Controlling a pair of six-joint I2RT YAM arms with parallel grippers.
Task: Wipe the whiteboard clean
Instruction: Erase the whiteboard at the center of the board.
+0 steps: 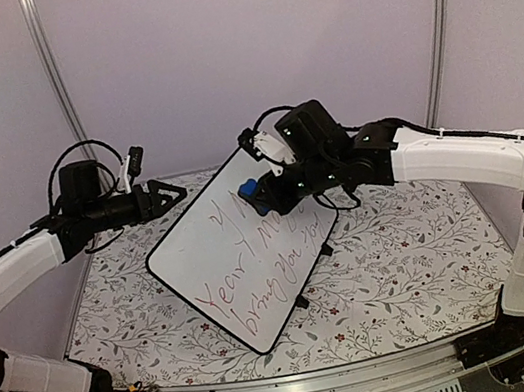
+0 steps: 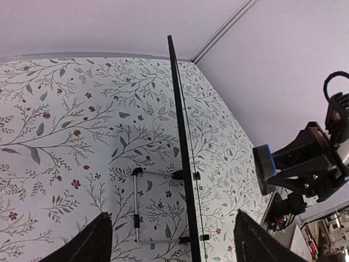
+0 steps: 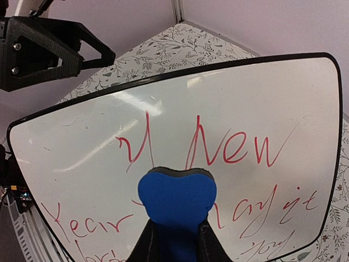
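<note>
The right gripper [image 3: 177, 243] is pinching a blue eraser [image 3: 175, 196] in its jaws at the whiteboard [image 3: 262, 93]. The left gripper [image 1: 170, 194] is closing its spread jaws. Nearly all the red writing [image 3: 240, 150] is awaiting erasure.

Clamped in jaws, blue eraser [image 3: 175, 199] faces red-lettered whiteboard [image 3: 262, 103].

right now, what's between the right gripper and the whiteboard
A blue eraser, held by the right gripper, faces the whiteboard in the right wrist view; the left wrist view shows a gap before the board.
</note>
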